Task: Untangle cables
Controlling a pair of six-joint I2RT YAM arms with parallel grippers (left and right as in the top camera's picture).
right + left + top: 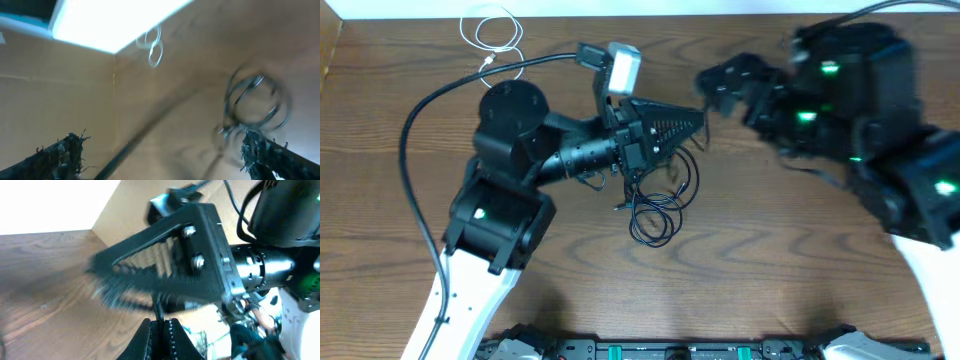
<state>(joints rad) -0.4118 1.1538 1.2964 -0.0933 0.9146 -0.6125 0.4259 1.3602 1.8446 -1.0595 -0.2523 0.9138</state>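
A bundle of thin black cables (656,208) lies looped on the table just below my left gripper (698,120). In the left wrist view my left gripper (160,330) is shut on one thin black cable (158,311) that rises out of the jaws. A short white cable (494,30) lies coiled at the far left of the table. My right gripper (708,84) is blurred, close to the right of the left gripper's tip. In the right wrist view its fingers (160,150) are wide apart and empty, with a black coil (255,100) and the white cable (153,47) beyond.
A thick black arm wire (430,110) arcs over the table's left side. The right arm's gripper body (175,255) fills the left wrist view, just ahead of the left jaws. The table's front rail (670,350) runs along the bottom.
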